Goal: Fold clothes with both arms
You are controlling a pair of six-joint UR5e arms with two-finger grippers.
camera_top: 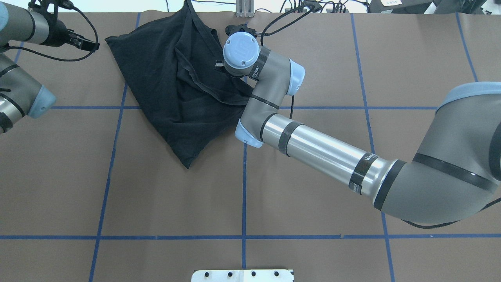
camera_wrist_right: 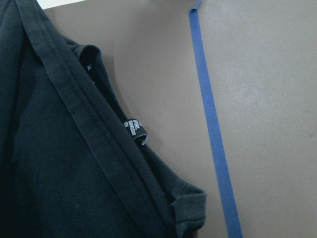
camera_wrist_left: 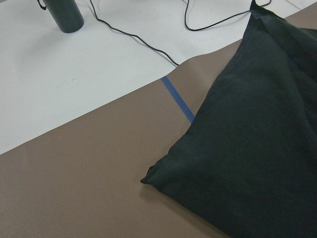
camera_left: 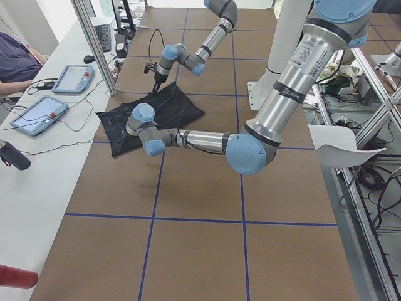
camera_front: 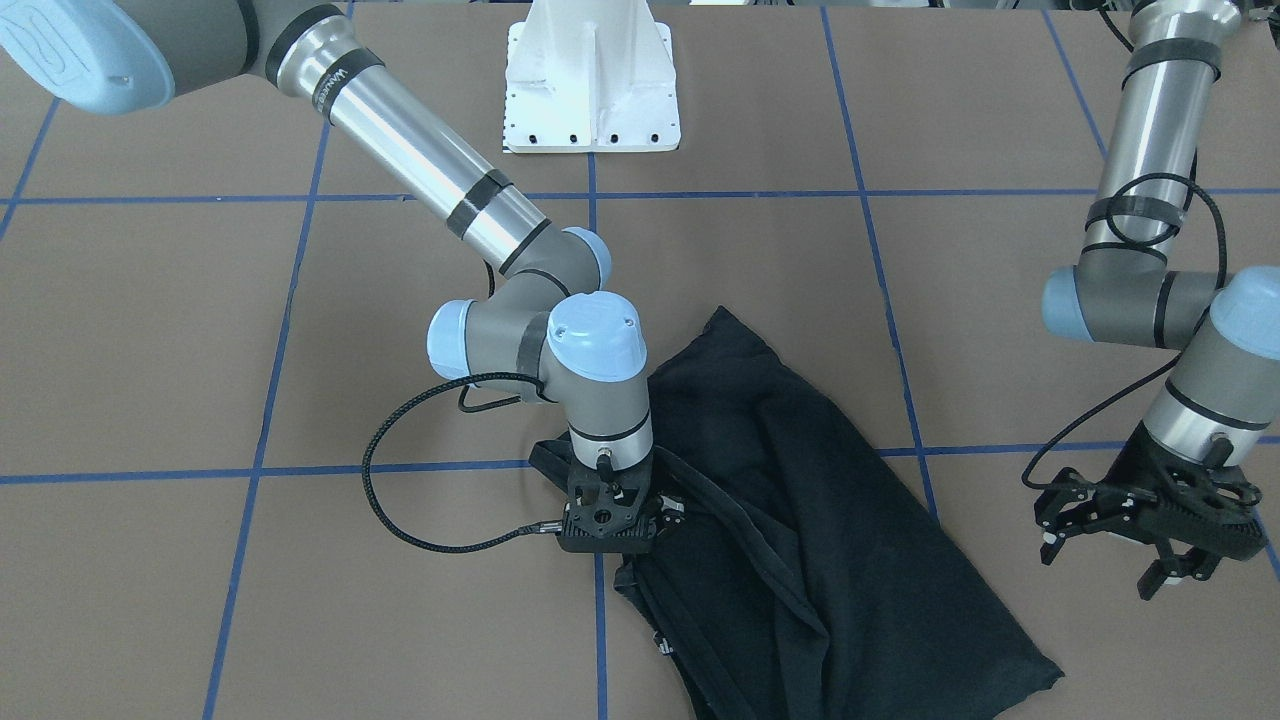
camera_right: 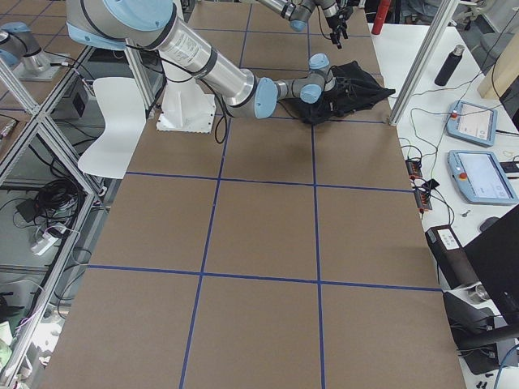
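Note:
The black T-shirt (camera_front: pixel 820 500) lies crumpled and roughly folded at the table's far edge from the robot, plain side up (camera_top: pixel 168 90). My right gripper (camera_front: pixel 612 535) points down at a slant at the shirt's hemmed edge, low over the cloth. Its fingers are hidden under the wrist, so I cannot tell whether they hold anything. The right wrist view shows the hem and a small label (camera_wrist_right: pixel 134 128) close below. My left gripper (camera_front: pixel 1105 560) hangs open and holds nothing, off to the side of the shirt. In the left wrist view a corner of the shirt (camera_wrist_left: pixel 257 139) shows.
Blue tape lines (camera_front: pixel 600 470) grid the brown table. The white pedestal base (camera_front: pixel 590 90) stands at the robot's side. Beyond the shirt runs a white bench with cables and a dark bottle (camera_wrist_left: pixel 64 15). Tablets (camera_left: pixel 75 78) and a seated person (camera_left: pixel 15 63) are at that bench.

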